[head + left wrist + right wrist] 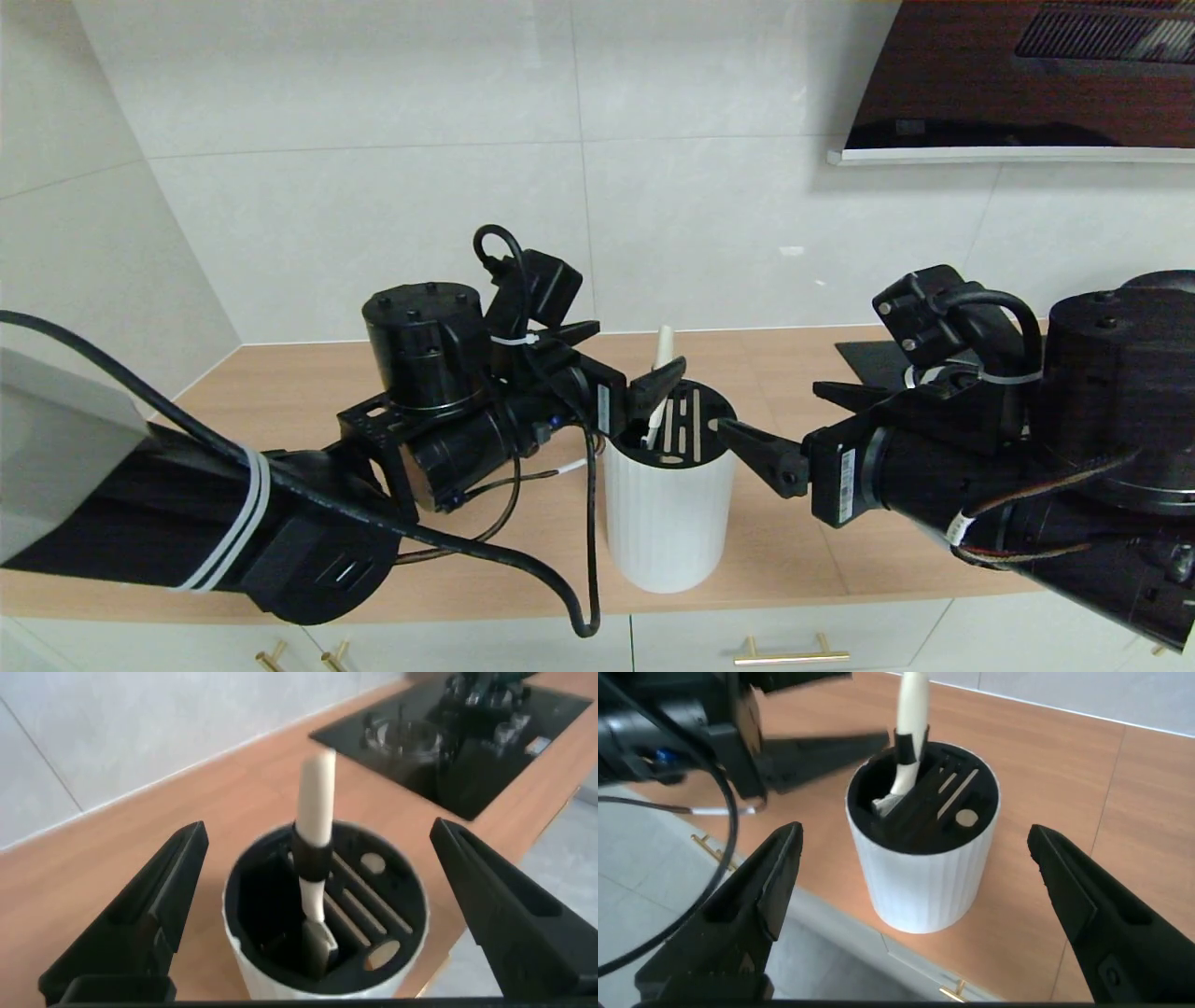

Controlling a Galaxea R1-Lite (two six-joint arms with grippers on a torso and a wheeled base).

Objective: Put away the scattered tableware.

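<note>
- As I count them, one white holder (667,523) stands on the wooden counter (280,392), close to the counter's front edge at 6 o'clock.
- One white-handled utensil (316,793) stands in the holder's wide opening, tilted, with a black band round its handle. Its working end is hidden inside, so I cannot tell what kind it is.
- One black insert (945,803) tops the holder, cut with several long slots.
- My left pincer (640,347) hovers at the holder's 11 o'clock in the head view. Its fingers are spread wide, one either side of the utensil's handle, and they grip nothing.
- My right pincer (766,405) sits at the holder's 2 o'clock, near the rim. Its jaws are also wide apart and hold nothing.
- One black cooktop (873,359) lies farther off at 2 o'clock, well apart from the holder.
- Three brass drawer pulls (789,651) show below the front edge.
- Bare wood stretches toward 9 o'clock, and the tiled wall (709,233) closes the counter at 12 o'clock.
</note>
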